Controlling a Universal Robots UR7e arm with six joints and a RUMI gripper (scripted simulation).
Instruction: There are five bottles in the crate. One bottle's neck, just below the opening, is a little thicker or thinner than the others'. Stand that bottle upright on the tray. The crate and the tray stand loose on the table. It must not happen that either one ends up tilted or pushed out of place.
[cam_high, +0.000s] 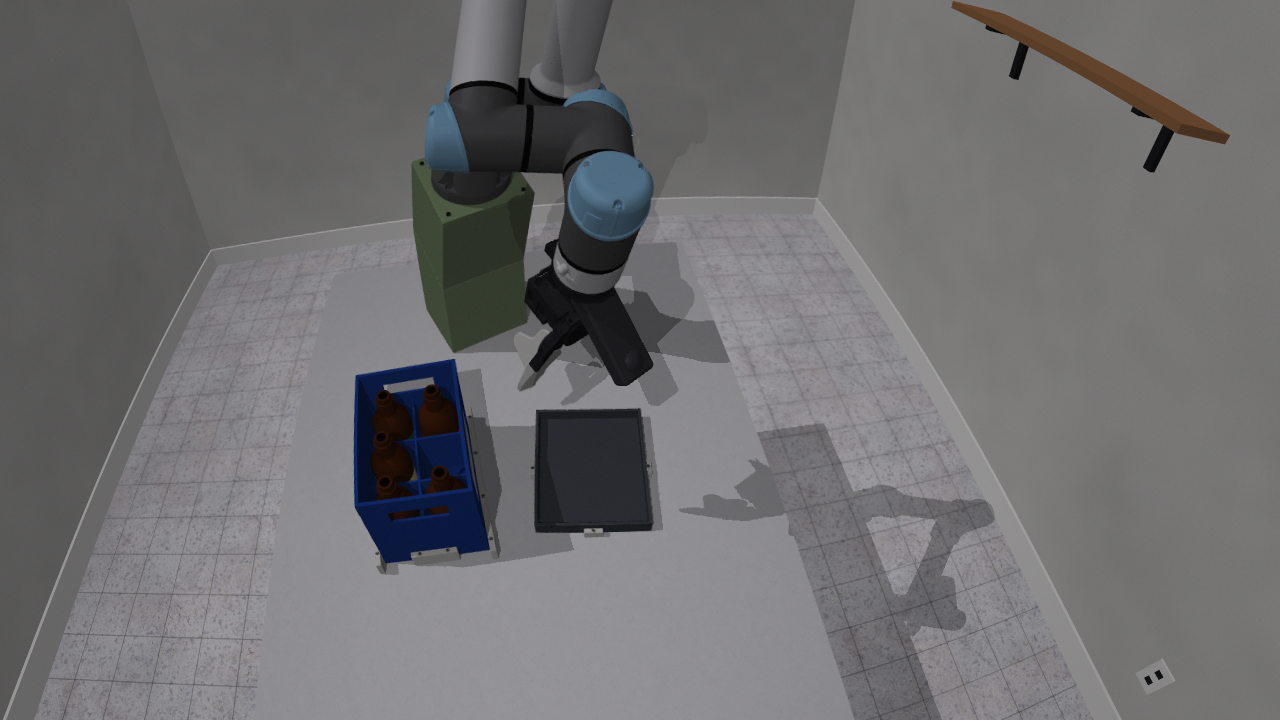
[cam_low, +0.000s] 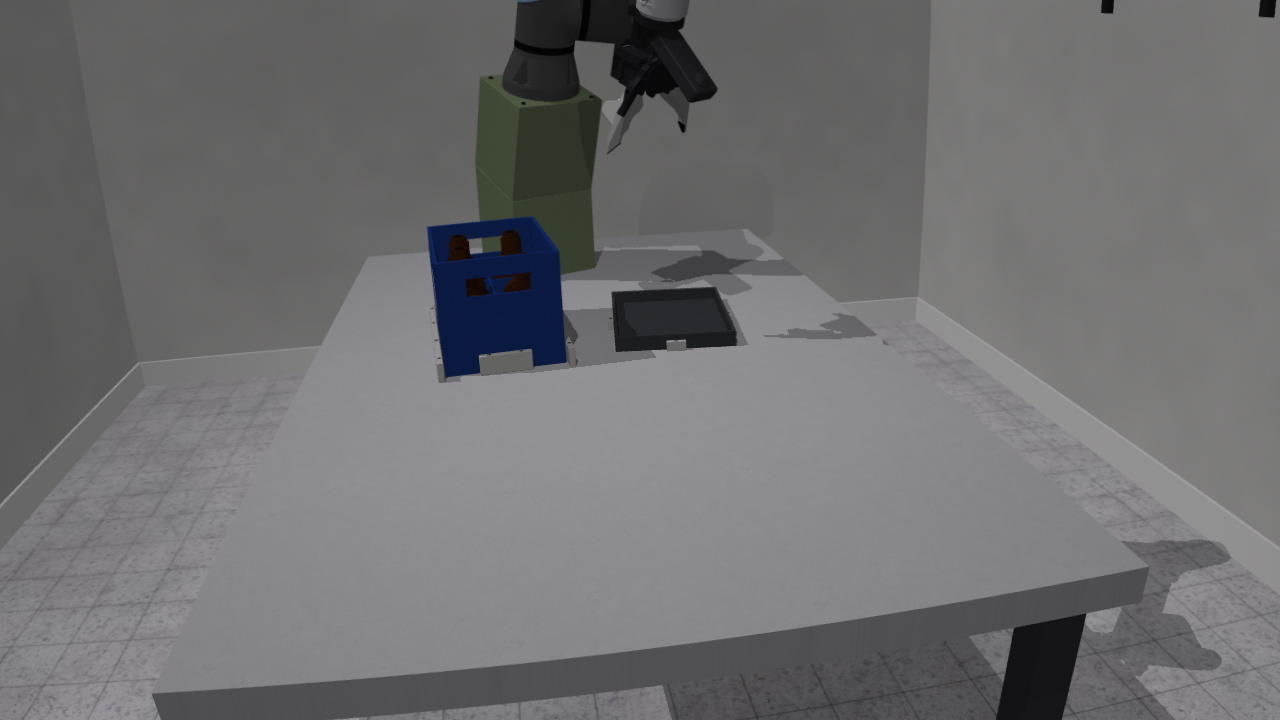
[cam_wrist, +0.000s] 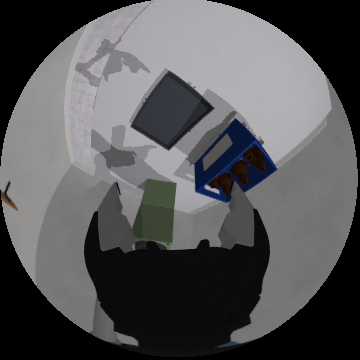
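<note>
A blue crate (cam_high: 420, 530) (cam_low: 496, 315) (cam_wrist: 204, 176) stands on the left of the grey table (cam_high: 554, 626) (cam_low: 626, 501). Five brown bottles stand upright in its compartments, among them one at the back left (cam_high: 391, 413), one at the back right (cam_high: 436, 407) and one in the middle left (cam_high: 391, 456). Their tops also show in the exterior view (cam_low: 510, 240) and the wrist view (cam_wrist: 241, 171). I cannot tell the neck widths apart. The empty black tray (cam_high: 592, 470) (cam_low: 671, 315) (cam_wrist: 172, 110) lies right of the crate. My gripper (cam_high: 554, 371) (cam_low: 646, 132) (cam_wrist: 175, 182) is open and empty. It hangs high above the table, behind the tray.
The green pedestal (cam_high: 469, 268) (cam_low: 537, 170) (cam_wrist: 155, 215) of the arm stands behind the crate. Small white brackets sit at the crate's front (cam_high: 434, 555) (cam_low: 505, 360) and the tray's front (cam_high: 592, 531) (cam_low: 676, 343). A wooden shelf (cam_high: 1092, 71) hangs on the right wall.
</note>
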